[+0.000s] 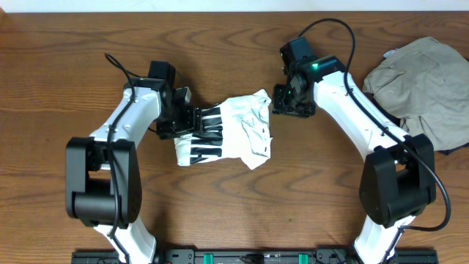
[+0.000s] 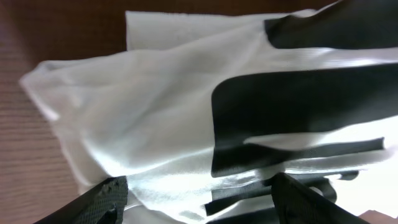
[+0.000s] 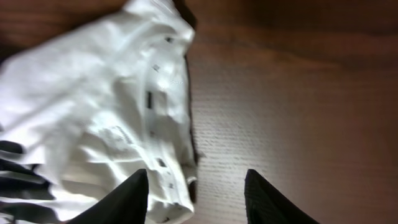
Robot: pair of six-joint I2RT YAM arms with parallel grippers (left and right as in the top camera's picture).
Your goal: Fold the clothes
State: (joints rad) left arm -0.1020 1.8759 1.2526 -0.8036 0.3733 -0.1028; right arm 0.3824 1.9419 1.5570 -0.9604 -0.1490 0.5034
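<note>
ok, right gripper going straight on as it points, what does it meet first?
The white T-shirt's edge, or bare table just beside it: the right gripper's open jaws straddle that edge. Depth unclear.

The T-shirt point(image 1: 227, 132) is crumpled, so its black letters point(image 1: 211, 121) fold into each other and I cannot read them. In my left wrist view the cloth runs off the top and right edges, and the bottom edge cuts my left hand point(image 2: 198, 190). I cannot tell whether its fingers point(image 2: 106, 199) touch the cloth. My right wrist view is blurred, and the small marks by the collar point(image 3: 158, 93) are unreadable. The overhead's right edge cuts the beige shirt point(image 1: 425, 84).
</note>
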